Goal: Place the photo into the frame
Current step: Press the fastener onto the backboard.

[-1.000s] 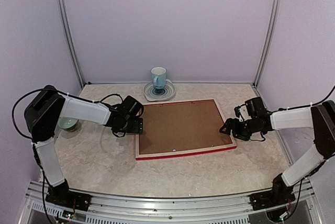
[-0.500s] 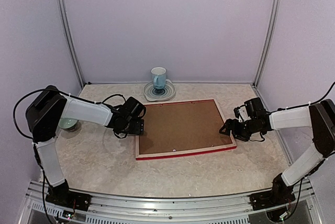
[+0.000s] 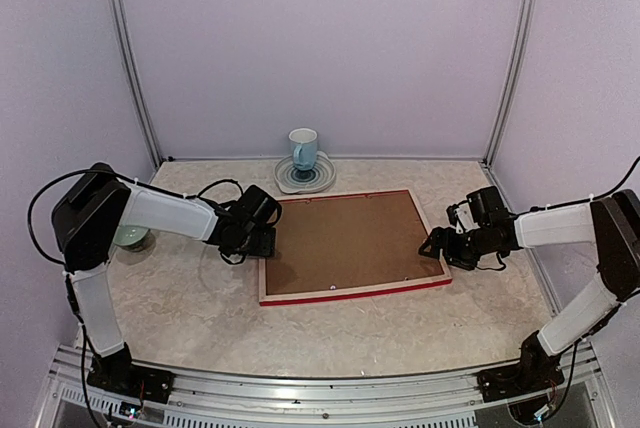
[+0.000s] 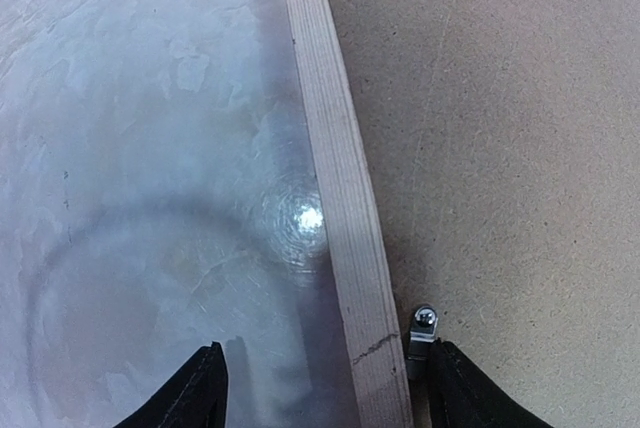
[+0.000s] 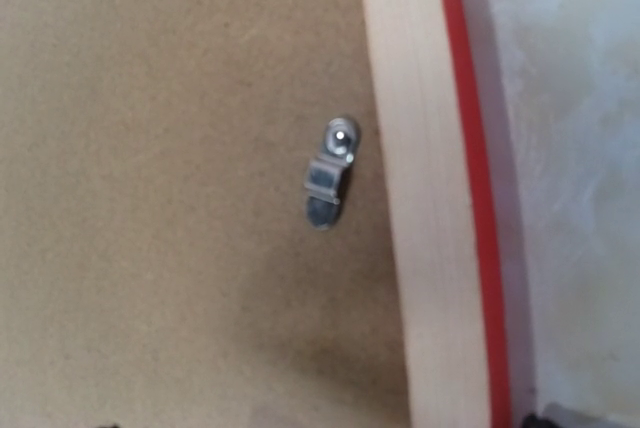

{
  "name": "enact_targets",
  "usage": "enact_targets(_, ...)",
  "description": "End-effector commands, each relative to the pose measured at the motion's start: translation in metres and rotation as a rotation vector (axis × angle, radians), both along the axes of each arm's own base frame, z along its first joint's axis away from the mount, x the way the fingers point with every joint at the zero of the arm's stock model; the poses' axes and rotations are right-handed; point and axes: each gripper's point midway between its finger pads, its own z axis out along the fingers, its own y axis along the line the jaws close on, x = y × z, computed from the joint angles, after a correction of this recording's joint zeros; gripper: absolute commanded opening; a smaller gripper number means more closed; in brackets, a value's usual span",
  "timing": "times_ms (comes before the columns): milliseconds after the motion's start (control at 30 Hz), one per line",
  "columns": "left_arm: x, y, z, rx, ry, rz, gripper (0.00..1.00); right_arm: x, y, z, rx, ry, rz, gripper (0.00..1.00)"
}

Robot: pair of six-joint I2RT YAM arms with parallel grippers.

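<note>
Moved: left gripper (image 3: 265,240) edged toward frame (image 4: 345,198), narrowing, open astride left rail; right gripper (image 3: 429,244) wide open over right rail.

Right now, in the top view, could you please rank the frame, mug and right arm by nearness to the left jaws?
1. Frame: left rail right underneath.
2. Mug: farther back, on the plate.
3. Right arm: across the frame, right side.

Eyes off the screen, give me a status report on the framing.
Left gripper open, straddling left rail of frame. Right gripper open over a clip. Frame face down, backing board in; photo unseen. Mug behind, apart.
</note>
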Motion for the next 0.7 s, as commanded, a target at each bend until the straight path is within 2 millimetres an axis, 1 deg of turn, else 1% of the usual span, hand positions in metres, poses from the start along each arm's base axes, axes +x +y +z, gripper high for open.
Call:
enact_targets(0,-0.0119,0.0121,-0.0216,0.062,0.059,0.002,0.66,0.0031,0.0039,0.0041,0.005,-0.017,0.007,0.86)
enact_targets(233,-0.0134,0.0119,-0.0247,0.035,0.069,0.003,0.58,0.0016,0.0036,0.0032,0.004,-0.015,0.007,0.86)
enact_targets(333,-0.0138,0.0115,-0.0256,0.029,0.072,0.002,0.52,0.0017,0.0033,0.0036,0.003,-0.016,0.007,0.86)
enact_targets(467,-0.0143,0.0094,-0.0260,0.018,0.076,-0.004,0.50,0.0011,0.0037,0.0032,0.004,-0.014,0.007,0.86)
enact_targets(533,-0.0145,0.0075,-0.0268,0.003,0.083,-0.009,0.47,0.0018,0.0033,0.0039,0.003,-0.018,0.006,0.86)
enact_targets(667,-0.0151,0.0038,-0.0308,-0.040,0.102,-0.015,0.45,0.0014,0.0027,0.0034,-0.001,-0.016,0.006,0.86)
